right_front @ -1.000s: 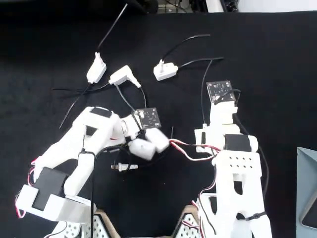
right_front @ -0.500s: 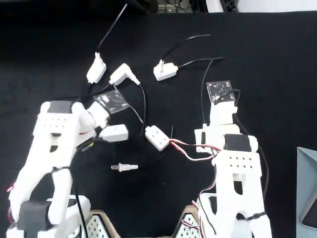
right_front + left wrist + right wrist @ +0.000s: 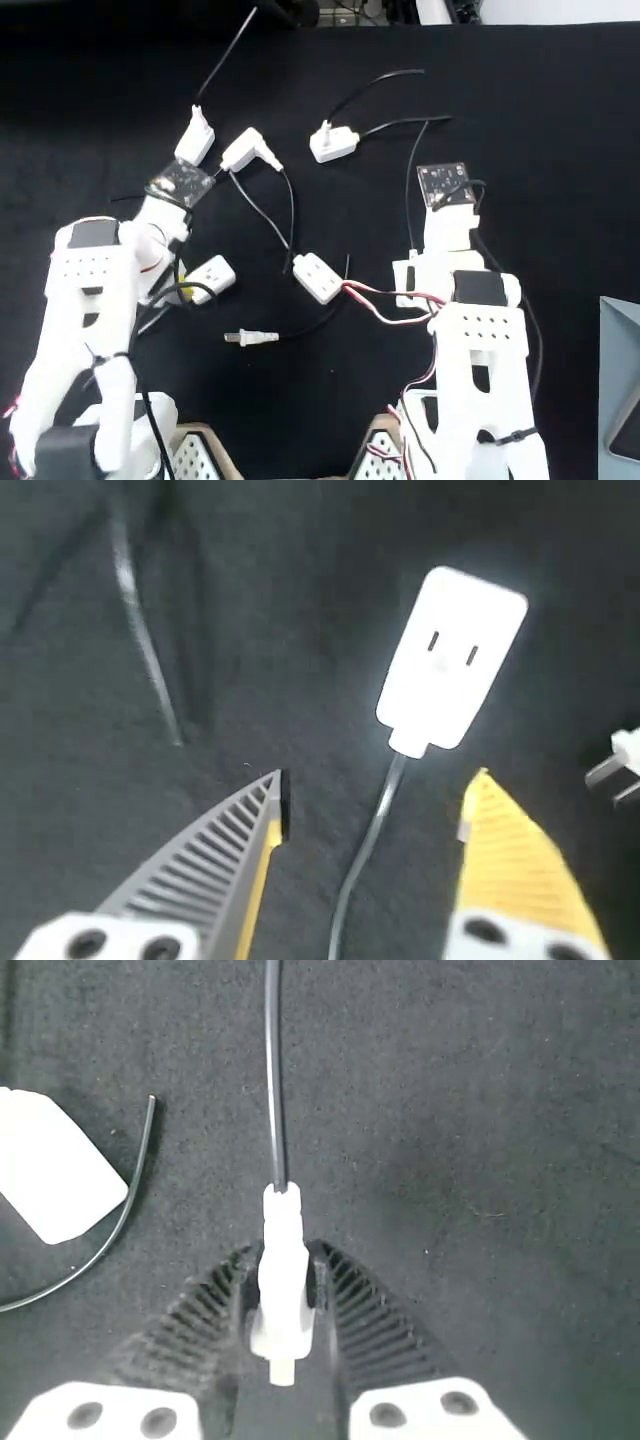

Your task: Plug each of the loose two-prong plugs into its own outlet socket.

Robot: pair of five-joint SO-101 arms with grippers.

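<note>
While the left gripper (image 3: 378, 780) hangs spread above the black tabletop (image 3: 200, 600), a white socket (image 3: 450, 660) lies face up just beyond its fingertips, and its cord (image 3: 365, 850) runs back between them. The right gripper (image 3: 283, 1257) pinches a white plug (image 3: 283, 1220). From above, a second socket (image 3: 318, 277) and a loose plug (image 3: 250, 338) lie between the arms.

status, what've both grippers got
Left gripper open, outlet socket just ahead. Right gripper shut on plug. Socket's cord runs between left jaws.
</note>
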